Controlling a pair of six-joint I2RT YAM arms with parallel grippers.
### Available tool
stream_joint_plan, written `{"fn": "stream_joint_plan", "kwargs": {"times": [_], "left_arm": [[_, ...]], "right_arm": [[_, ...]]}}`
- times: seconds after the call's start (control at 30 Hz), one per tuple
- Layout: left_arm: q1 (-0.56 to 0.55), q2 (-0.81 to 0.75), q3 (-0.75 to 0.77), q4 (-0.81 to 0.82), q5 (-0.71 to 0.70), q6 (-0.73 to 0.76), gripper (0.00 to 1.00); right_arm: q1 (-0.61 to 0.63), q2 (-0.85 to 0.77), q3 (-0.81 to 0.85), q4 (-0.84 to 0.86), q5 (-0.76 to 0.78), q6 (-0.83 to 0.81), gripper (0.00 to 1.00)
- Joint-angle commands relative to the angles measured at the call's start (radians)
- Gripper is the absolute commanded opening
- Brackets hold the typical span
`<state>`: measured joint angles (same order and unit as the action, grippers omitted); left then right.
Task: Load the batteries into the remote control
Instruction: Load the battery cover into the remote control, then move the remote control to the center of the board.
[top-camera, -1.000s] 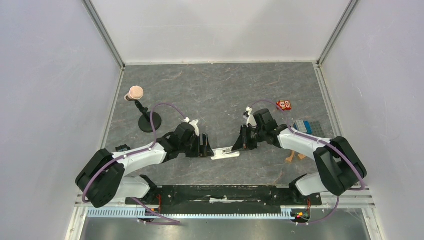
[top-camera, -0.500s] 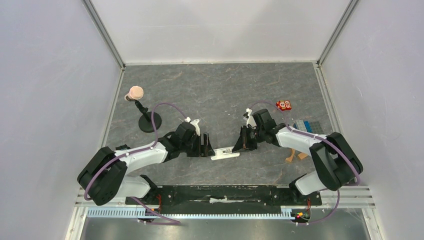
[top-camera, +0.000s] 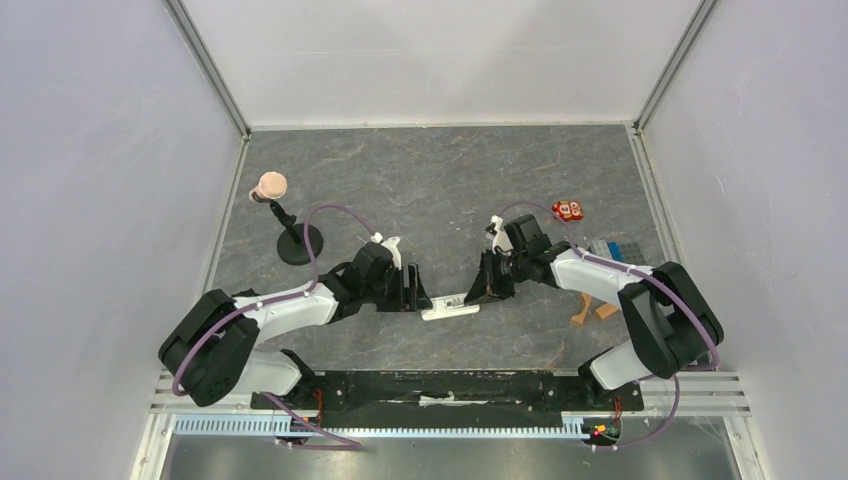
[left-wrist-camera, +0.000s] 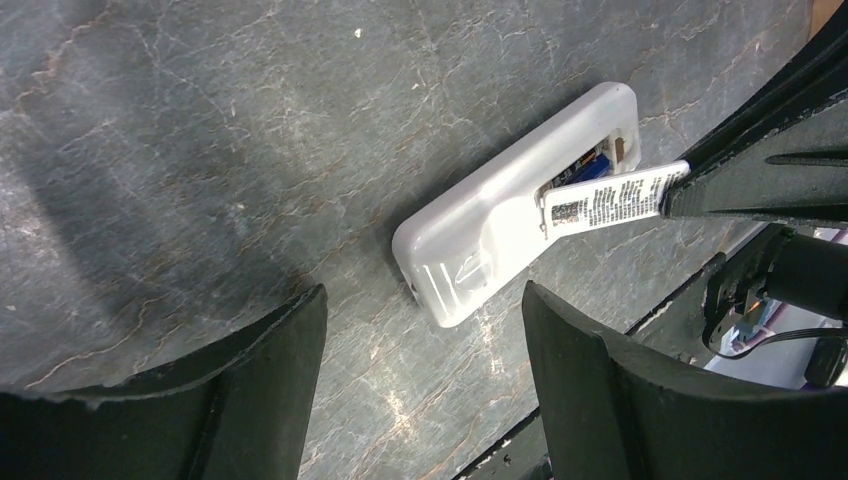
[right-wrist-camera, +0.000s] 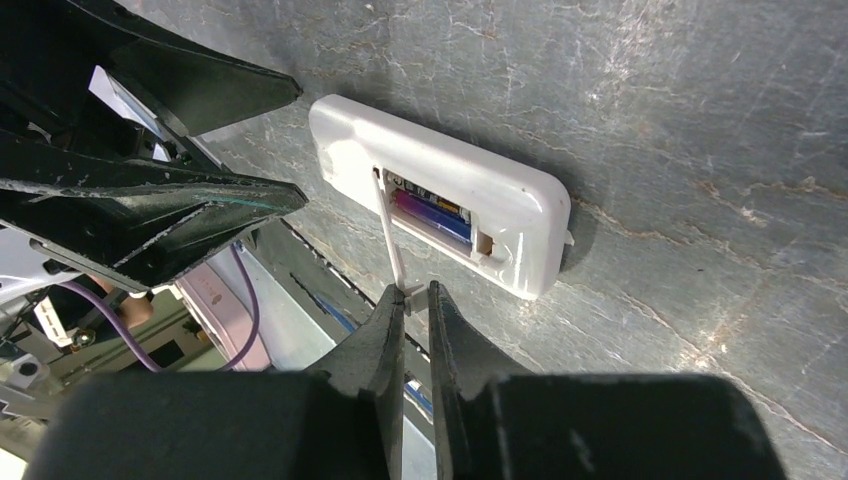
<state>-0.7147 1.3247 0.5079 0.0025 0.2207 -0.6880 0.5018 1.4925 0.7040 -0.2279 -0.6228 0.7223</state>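
one cover (left-wrist-camera: 615, 197) edge is pinched by right pincer (right-wrist-camera: 414, 290) above remote control (right-wrist-camera: 505, 195).

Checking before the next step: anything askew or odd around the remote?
The battery cover isn't seated: it sticks up at an angle from the back of the remote control, pinched by the right claw. A battery lies exposed inside. Nothing else looks odd.

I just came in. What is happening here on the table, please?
The remote lies face down on the table, its back open with a purple-blue battery inside. The right gripper pinches the thin white cover, tilted up from the opening's edge. The left gripper is open at the remote's other end, not touching it.
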Motion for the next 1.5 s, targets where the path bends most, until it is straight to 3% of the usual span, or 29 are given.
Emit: {"fn": "stream_joint_plan", "kwargs": {"times": [0.0, 0.67, 0.97, 1.27, 1.47], "left_arm": [[0.000, 0.022, 0.024, 0.024, -0.007, -0.019, 0.77], [-0.005, 0.008, 0.009, 0.020, -0.007, -0.059, 0.74], [-0.016, -0.033, -0.020, -0.013, 0.009, -0.182, 0.70], [-0.065, 0.049, 0.019, 0.053, 0.013, -0.207, 0.55], [-0.068, 0.072, 0.045, 0.059, -0.019, -0.196, 0.52]], "right_arm": [[-0.005, 0.009, 0.037, -0.024, -0.032, 0.009, 0.00], [-0.006, 0.053, 0.052, -0.024, -0.048, -0.024, 0.00], [-0.006, 0.046, 0.055, -0.026, -0.038, -0.028, 0.00], [-0.006, 0.037, 0.054, -0.025, -0.031, -0.028, 0.00], [-0.006, 0.033, 0.051, -0.028, -0.029, -0.037, 0.00]]}}
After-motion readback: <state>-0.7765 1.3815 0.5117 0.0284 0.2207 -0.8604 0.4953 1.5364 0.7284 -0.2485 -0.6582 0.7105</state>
